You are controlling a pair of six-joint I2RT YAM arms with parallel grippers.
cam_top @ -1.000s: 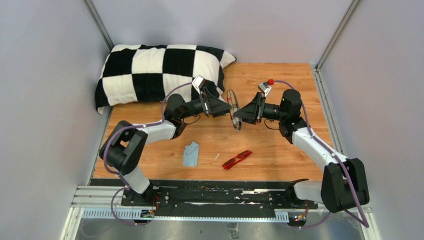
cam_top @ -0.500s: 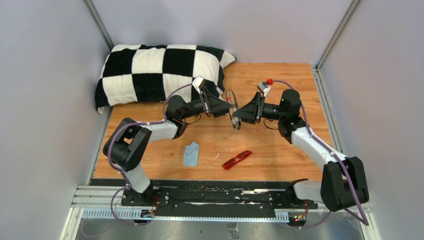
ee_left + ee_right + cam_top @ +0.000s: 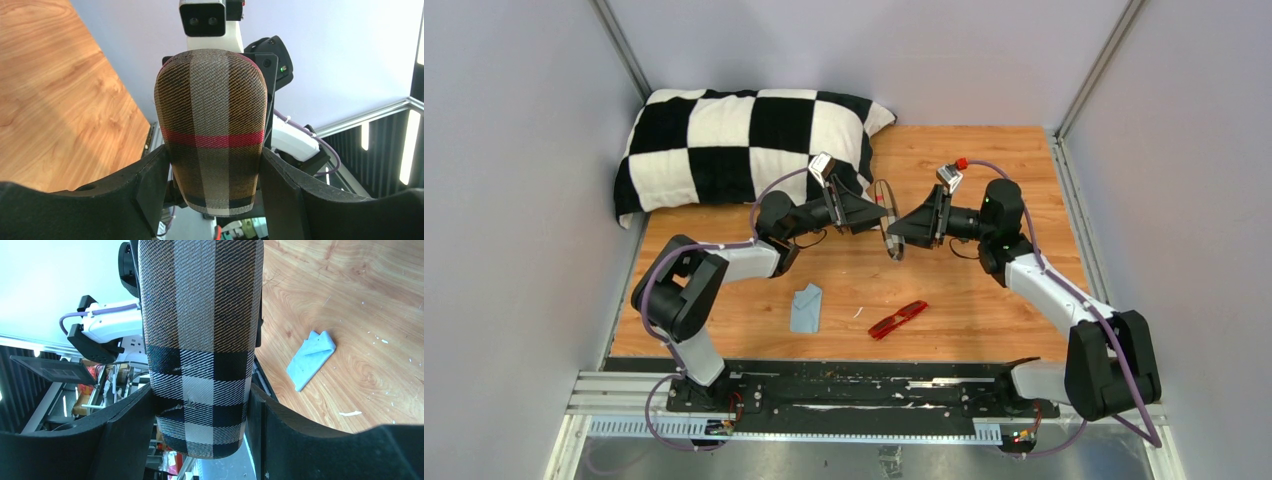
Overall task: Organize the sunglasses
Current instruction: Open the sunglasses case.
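Two grips on case (image 3: 897, 246) at frame centre: left gripper (image 3: 213, 167) and right gripper (image 3: 200, 405), jaws pinching it; sunglasses (image 3: 898, 320) lower centre; cloth (image 3: 805, 308) further left.

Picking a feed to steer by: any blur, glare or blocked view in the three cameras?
Top view: sharp, evenly lit, sunglasses and cloth plain to see. Left wrist: the case fills the centre against a bright, washed-out wall. Right wrist: the case blocks the middle; cloth and table beside it are in focus.
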